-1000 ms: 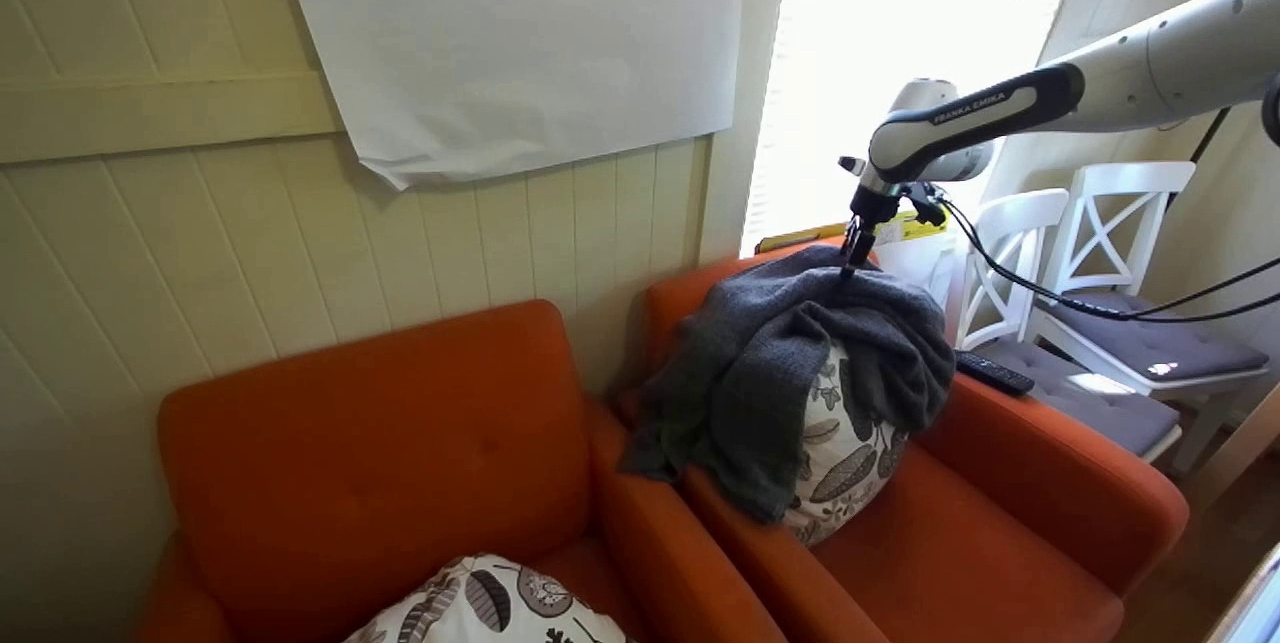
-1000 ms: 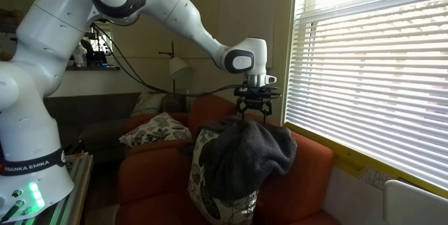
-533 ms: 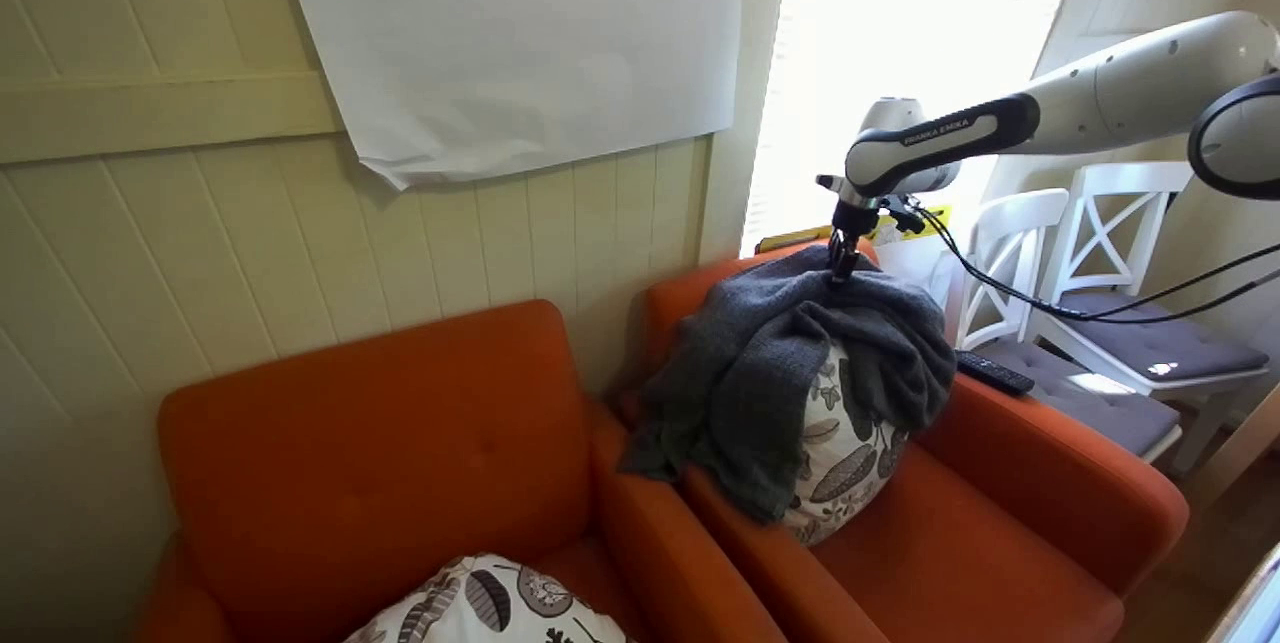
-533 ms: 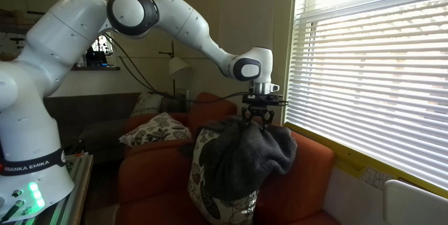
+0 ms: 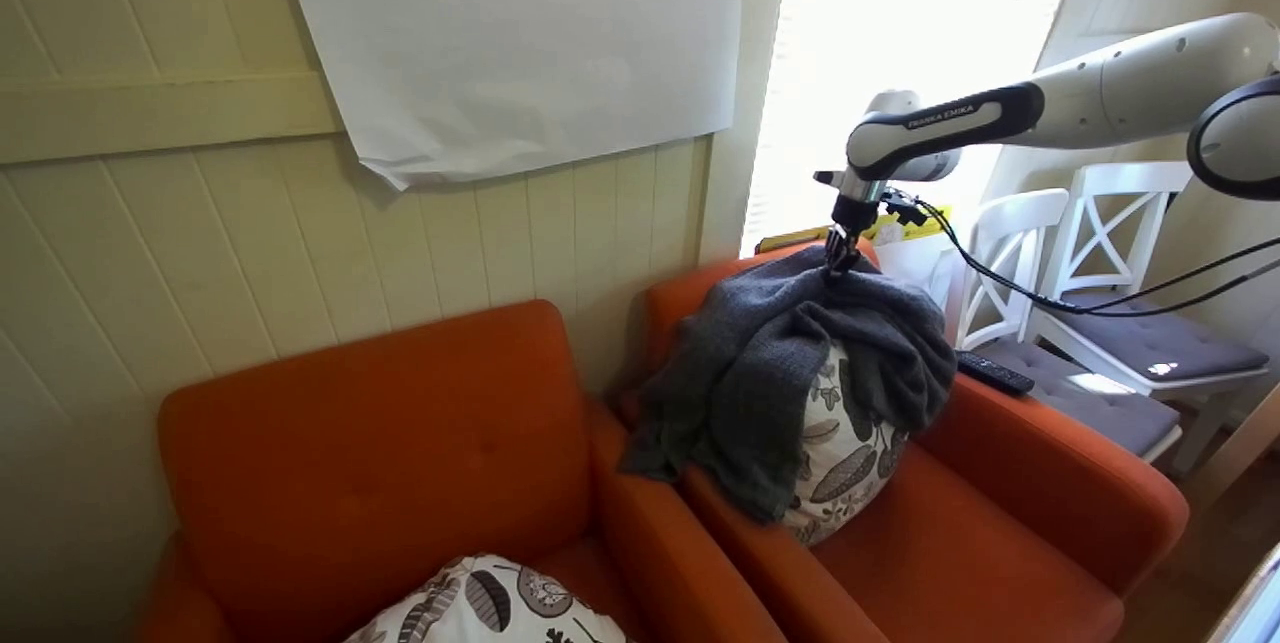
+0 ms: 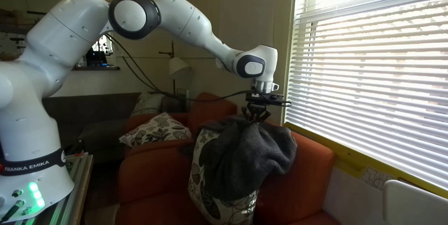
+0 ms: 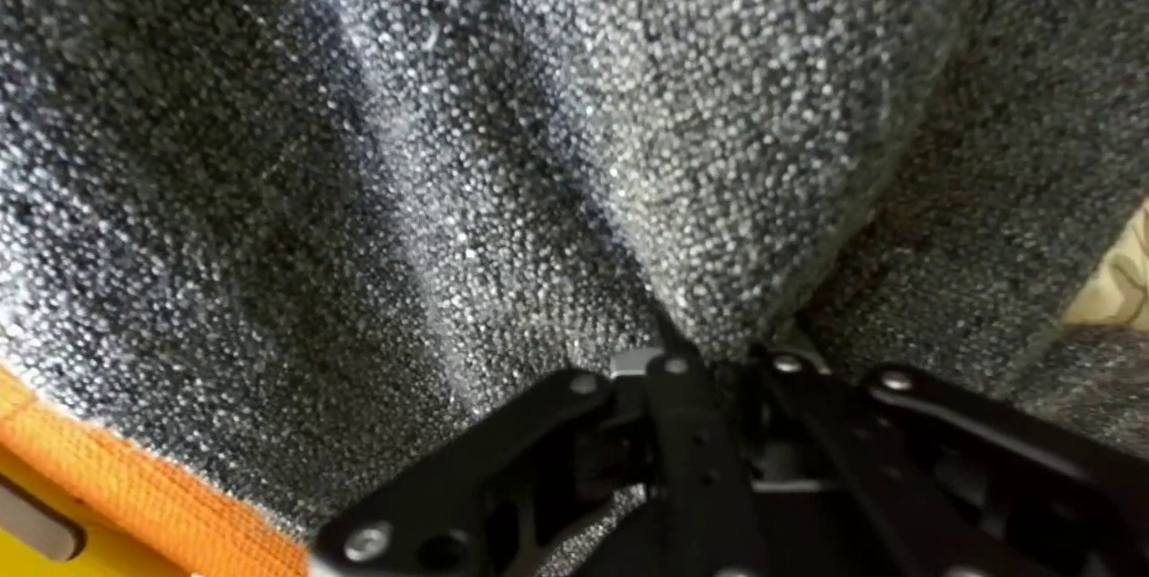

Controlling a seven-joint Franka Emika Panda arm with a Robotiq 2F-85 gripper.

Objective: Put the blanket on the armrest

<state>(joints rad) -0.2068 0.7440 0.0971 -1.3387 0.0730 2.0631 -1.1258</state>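
Observation:
The dark grey blanket (image 5: 750,403) lies bunched over the backrest and the patterned cushion (image 5: 848,463) of an orange armchair, one end hanging over its armrest beside the neighbouring chair. Another armrest (image 5: 1060,463) of that chair bears a black remote (image 5: 993,373). At the top of the blanket (image 6: 245,158) my gripper (image 6: 256,120) points down, its fingers drawn together. The wrist view has the gripper (image 7: 725,348) shut on a raised fold of the blanket (image 7: 556,200); its fingertips are partly hidden in the cloth.
A second orange armchair (image 5: 380,443) with a patterned cushion (image 5: 490,608) stands alongside. Behind the draped chair are a yellow sill (image 6: 350,163) and window blinds (image 6: 367,88). White chairs (image 5: 1120,233) stand past the remote's armrest.
My gripper has come down from just above the blanket into its top, and its fingers have closed from wide apart onto a fold. The blanket lies much as before.

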